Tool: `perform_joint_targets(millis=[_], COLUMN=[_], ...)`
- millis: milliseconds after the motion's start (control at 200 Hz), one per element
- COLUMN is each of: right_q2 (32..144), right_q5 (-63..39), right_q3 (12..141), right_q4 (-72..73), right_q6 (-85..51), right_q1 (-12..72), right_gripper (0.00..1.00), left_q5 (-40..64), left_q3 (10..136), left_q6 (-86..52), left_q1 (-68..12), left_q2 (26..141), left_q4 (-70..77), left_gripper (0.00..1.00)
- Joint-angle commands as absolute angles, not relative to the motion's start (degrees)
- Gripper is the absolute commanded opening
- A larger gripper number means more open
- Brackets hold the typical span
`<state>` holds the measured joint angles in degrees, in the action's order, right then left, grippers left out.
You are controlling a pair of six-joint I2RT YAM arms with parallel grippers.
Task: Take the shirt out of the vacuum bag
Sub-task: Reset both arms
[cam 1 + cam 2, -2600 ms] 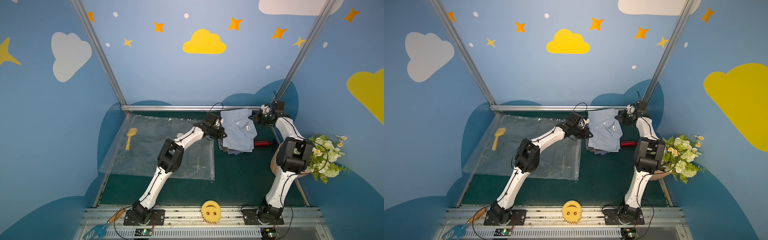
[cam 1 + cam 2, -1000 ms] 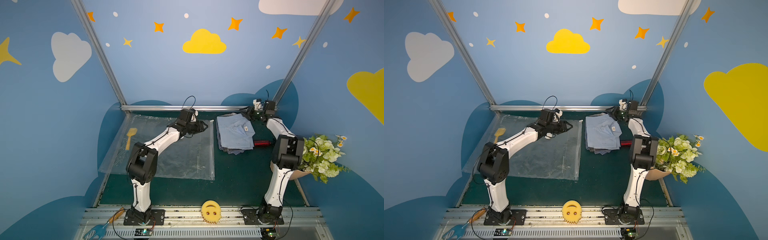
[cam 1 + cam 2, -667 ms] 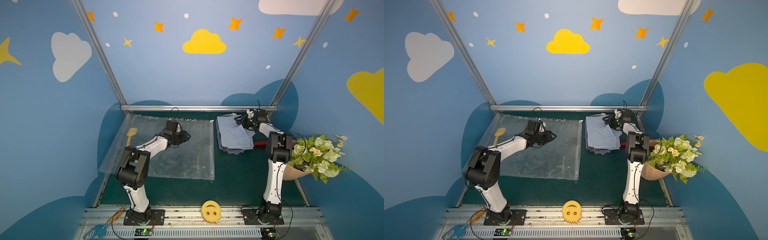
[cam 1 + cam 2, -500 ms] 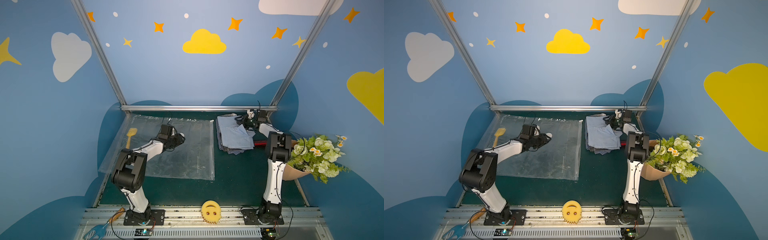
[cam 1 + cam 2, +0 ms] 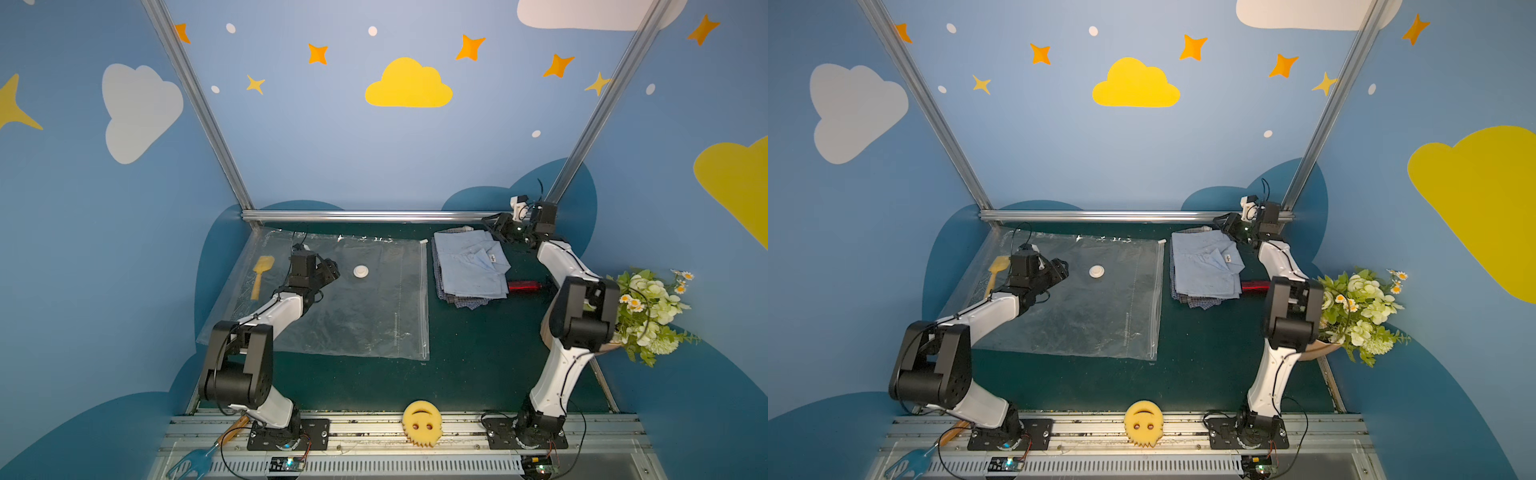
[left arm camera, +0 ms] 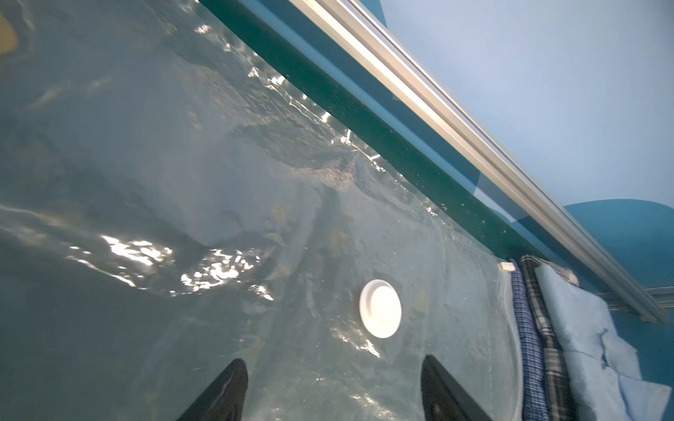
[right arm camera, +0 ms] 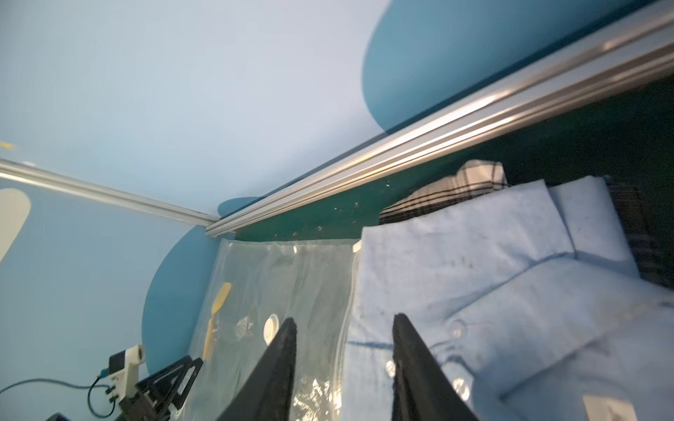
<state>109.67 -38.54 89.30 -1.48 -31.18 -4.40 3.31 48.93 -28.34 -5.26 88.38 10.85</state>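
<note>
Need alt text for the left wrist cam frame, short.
The left claw hangs open and empty over a clear crinkled vacuum bag lying flat, its round white valve just ahead. Beside the bag lie folded shirts, light blue over plaid, near an aluminium rail.

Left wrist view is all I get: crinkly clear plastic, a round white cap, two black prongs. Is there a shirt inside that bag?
Observer: No. In both top views the vacuum bag lies flat, and the light-blue shirt sits folded outside it, beside its zip edge.
Visitor: Is the other arm holding the shirt?
Observer: No. The right gripper is poised by the shirt's far corner, jaws apart, nothing between them.
Visitor: Anything else near the shirt?
Observer: A small red object lies next to it, on the side away from the bag.
</note>
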Motion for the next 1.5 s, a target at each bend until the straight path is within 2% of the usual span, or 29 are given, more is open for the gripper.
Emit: perform_joint_targets(millis=[0, 190, 390, 556, 801, 936, 1156, 1277, 1347, 1492], right_q2=[101.4, 85.82, 72.52, 70.94, 77.8, 80.52, 82.58, 87.67, 86.45, 86.18], right_q5=[-34.27, -20.98, -6.85, 2.52, 3.38, -0.8, -5.05, -4.4, -4.51, -2.99], right_q3=[79.23, 61.28, 36.94, 27.12, 22.59, 23.52, 21.98, 20.54, 21.5, 22.4], right_q4=[2.26, 1.98, 18.15, 24.71, 37.51, 38.7, 44.28, 52.61, 47.9, 46.51], right_q6=[-27.68, -20.05, -12.52, -7.98, -7.21, -5.81, -2.95, -2.63, -2.06, -1.56], right_q1=[-4.28, -2.94, -2.5, -2.38, -2.87, -2.96, -2.14, -1.36, -1.14, -0.3], right_gripper=[0.42, 0.42, 0.45, 0.5, 0.51, 0.51, 0.53, 0.56, 0.58, 0.61], left_q5=[-6.11, -19.16, -21.62, -22.22, -23.13, -23.88, -21.54, -19.32, -17.14, -14.33], left_q3=[46.21, 39.85, 35.49, 34.58, 34.23, 31.92, 23.35, 24.66, 27.67, 25.88], left_q6=[-24.66, -22.71, -20.22, -17.28, -13.31, -12.0, -9.14, -8.13, -7.38, -6.21], left_q1=[-5.19, -3.91, -0.97, -0.61, -0.57, -0.58, -0.62, -0.62, -0.62, -0.61], left_q2=[85.09, 81.03, 77.52, 77.8, 77.23, 76.14, 80.26, 84.55, 85.65, 85.83], left_q4=[12.47, 13.83, 17.78, 20.24, 19.85, 19.94, 38.5, 40.16, 35.29, 38.87], left_gripper=[0.79, 0.83, 0.85, 0.88, 0.95, 0.99, 1.0, 1.0, 1.0, 1.0])
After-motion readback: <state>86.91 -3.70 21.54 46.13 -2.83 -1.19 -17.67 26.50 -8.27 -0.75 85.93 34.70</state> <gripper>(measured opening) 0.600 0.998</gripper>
